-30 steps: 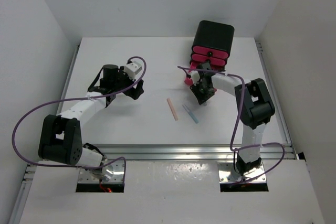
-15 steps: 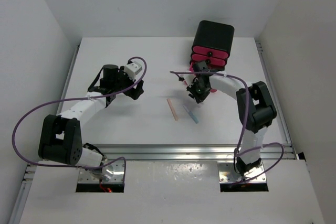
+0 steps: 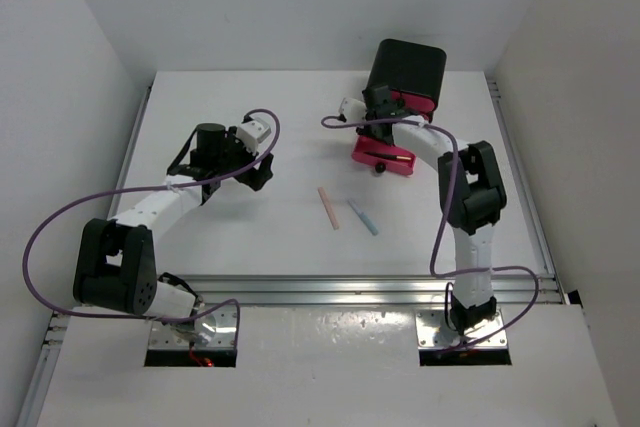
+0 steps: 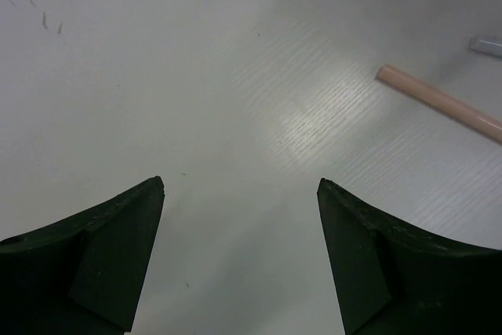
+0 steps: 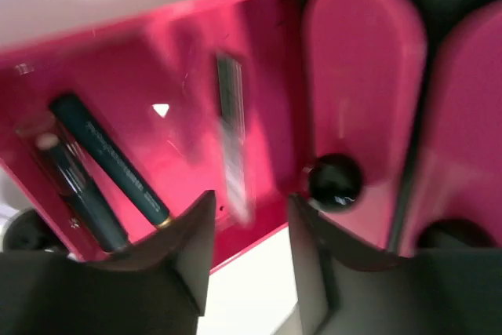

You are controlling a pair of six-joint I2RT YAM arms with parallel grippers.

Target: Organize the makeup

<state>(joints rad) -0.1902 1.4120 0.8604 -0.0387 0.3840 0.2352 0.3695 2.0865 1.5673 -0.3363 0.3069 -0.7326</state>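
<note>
The fingers (image 5: 184,260) of the right gripper (image 5: 251,205) are standing slightly apart, pinching nothing, hovering just above the pulled-out pink drawer (image 5: 157,60). Just ahead of them a thin dark pencil (image 5: 231,143) is showing blurred inside the drawer. To their left two thicker dark pencils (image 5: 110,164) are lying side by side. The thin pencil may be rolling, so pushing the drawer into the black box (image 3: 408,65) is risking a jam. The left gripper (image 4: 241,194) is hanging spread wide and empty over the table (image 4: 157,52). The pink stick (image 4: 439,103) is lying ahead to its fingers' right, with the blue stick (image 3: 363,217) beyond. Both are waiting outside the drawer, likely rolling if nudged.
</note>
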